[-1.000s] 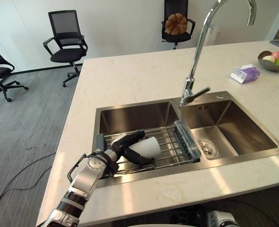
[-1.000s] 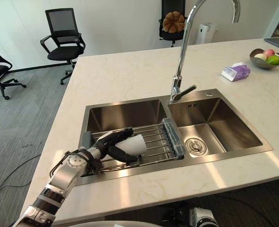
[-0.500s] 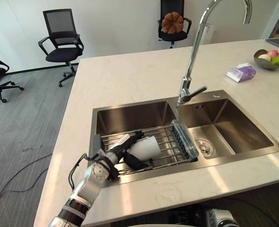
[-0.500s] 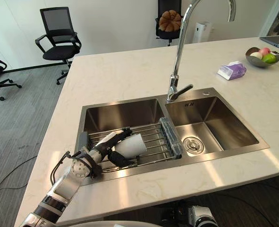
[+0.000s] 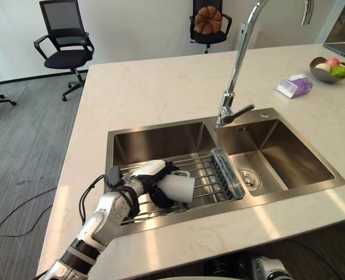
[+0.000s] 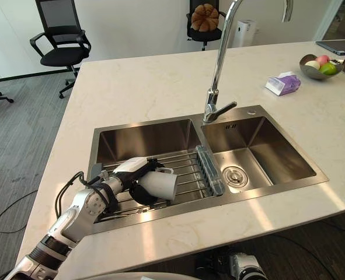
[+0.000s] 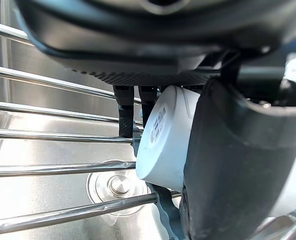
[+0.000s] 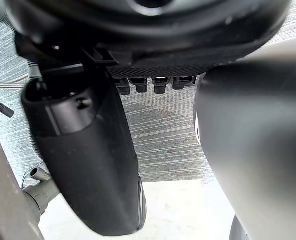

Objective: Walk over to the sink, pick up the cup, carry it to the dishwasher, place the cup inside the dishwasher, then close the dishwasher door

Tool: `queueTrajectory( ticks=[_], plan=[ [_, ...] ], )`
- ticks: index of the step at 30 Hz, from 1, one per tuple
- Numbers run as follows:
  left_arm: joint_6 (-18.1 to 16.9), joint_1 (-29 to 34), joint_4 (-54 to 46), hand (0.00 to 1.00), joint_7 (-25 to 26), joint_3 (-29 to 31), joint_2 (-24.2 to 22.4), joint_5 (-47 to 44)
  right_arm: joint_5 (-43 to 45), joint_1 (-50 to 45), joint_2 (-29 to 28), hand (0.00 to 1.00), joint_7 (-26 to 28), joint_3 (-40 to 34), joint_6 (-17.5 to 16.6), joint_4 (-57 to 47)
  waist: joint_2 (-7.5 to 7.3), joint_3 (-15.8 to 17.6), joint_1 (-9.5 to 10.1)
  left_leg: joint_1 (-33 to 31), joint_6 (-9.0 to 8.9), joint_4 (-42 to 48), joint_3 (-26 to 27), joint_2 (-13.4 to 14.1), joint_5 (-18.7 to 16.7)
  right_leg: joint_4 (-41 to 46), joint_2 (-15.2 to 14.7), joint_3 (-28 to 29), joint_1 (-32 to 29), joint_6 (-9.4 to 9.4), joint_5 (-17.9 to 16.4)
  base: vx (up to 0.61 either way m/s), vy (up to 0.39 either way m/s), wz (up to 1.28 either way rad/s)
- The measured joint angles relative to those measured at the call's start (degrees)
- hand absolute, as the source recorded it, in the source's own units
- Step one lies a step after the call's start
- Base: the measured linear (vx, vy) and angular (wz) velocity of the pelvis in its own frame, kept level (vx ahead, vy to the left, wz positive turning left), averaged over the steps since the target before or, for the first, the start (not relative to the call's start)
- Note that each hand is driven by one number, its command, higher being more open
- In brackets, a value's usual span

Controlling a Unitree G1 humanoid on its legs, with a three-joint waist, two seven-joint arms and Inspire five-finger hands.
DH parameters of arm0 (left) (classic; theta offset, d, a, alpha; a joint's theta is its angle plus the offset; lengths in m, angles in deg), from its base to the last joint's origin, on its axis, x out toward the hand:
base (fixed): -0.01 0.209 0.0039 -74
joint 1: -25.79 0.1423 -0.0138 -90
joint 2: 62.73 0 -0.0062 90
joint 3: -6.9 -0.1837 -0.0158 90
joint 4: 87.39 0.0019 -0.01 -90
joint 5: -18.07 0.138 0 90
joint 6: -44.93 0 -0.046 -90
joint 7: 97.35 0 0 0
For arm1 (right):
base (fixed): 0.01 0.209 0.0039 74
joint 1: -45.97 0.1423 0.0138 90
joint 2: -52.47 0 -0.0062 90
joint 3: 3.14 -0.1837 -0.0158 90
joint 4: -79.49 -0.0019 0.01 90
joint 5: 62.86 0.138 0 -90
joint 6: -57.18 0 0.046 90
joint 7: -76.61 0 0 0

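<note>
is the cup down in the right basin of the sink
No, the cup is over the wire rack across the left basin, with the left hand curled round it.

Pale marbled bench (image 5: 160,93) with a tall, arched steel tap (image 5: 237,64) standing near its middle and a steel wire rack (image 7: 47,135) lying low just in front of the tap's foot. Towards the bench's far right corner, a purple tissue pack (image 5: 295,86) and, beyond it, a grey bowl (image 5: 323,71) of fruit (image 5: 337,68), the two apart. Past the bench, grey carpeted floor (image 5: 26,151) with a black office chair (image 5: 64,41) to the left by a white wall, and another (image 5: 214,36) further right bearing a round brown object (image 5: 206,19).
</note>
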Motion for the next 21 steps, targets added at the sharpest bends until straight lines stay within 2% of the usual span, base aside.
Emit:
queueTrajectory(
  ticks=[5, 9, 11, 12, 14, 18, 21],
  plan=[
    [-0.8, 0.7, -0.1, 0.0, 2.4, -0.3, 1.7, -4.3, -0.2, 0.0, 0.1, 1.0, 0.0, 0.2, -0.5, 0.2, 0.03, 0.3, 0.08, -0.1, 0.0, 0.0, -0.2, 0.0, 0.0, 0.0, 0.0, -0.3, 0.0, 0.0, 0.0, -0.03, -0.014, 0.02],
    [-1.0, 2.4, -0.4, 0.0, 3.5, 2.0, 2.8, -13.1, -0.1, 0.5, 0.1, 1.0, 0.0, 0.3, -0.5, 0.7, 0.02, 0.5, 0.13, -0.1, 0.0, 0.0, -0.4, 0.1, 0.0, 0.0, 0.0, -0.6, 0.0, 0.01, 0.0, 0.0, 0.0, 0.0],
    [-1.0, 4.3, -2.0, 0.0, 3.8, 4.8, 2.8, -22.8, 0.0, 0.9, 0.1, 1.0, 0.0, 0.2, -0.5, 0.7, -0.17, 1.4, 0.19, -0.1, 0.01, -0.1, -0.5, 0.1, 0.0, 0.0, 0.0, -0.9, 0.2, 0.01, 0.0, 0.0, 0.0, 0.0],
    [-1.0, 4.7, -2.5, 0.0, 3.8, 5.0, 2.8, -23.9, 0.1, 0.9, 0.1, 1.0, 0.0, 0.1, -0.5, 0.7, -0.2, 1.5, 0.22, -0.1, 0.01, -0.1, -0.5, 0.1, 0.0, 0.0, 0.0, -1.0, 0.2, 0.0, 0.0, -0.03, -0.015, 0.05],
    [-1.0, 7.7, -5.8, 0.0, 3.1, 5.2, 1.9, -33.3, 0.1, 1.0, 0.1, 1.0, 0.0, -0.4, -0.5, 1.1, -0.2, 1.6, 0.54, -0.2, 0.01, -0.1, -0.8, 0.1, 0.0, 0.0, 0.0, -1.4, 0.2, 0.01, 0.0, -0.02, -0.012, 0.06],
    [-1.0, 9.5, -7.4, 0.0, 2.5, 5.8, -0.8, -44.3, 0.1, 1.0, 0.1, 1.0, 0.0, -0.9, -0.2, 1.4, -0.26, 1.7, 1.55, -0.1, 0.02, -0.1, -1.3, 0.1, 0.0, 0.0, -0.1, -1.9, 0.6, 0.0, 0.0, -0.03, -0.012, 0.06],
    [-1.0, 10.7, -7.5, 0.0, 2.9, 9.4, -2.7, -52.5, 0.1, 1.0, 0.1, 1.0, 0.0, -1.8, 0.1, 1.3, -0.36, 1.8, 1.81, -0.3, 0.14, 0.0, -1.3, 0.1, 0.1, 0.0, -0.1, -2.0, 0.6, 0.02, -0.1, -0.05, -0.017, 0.01]
  ],
)
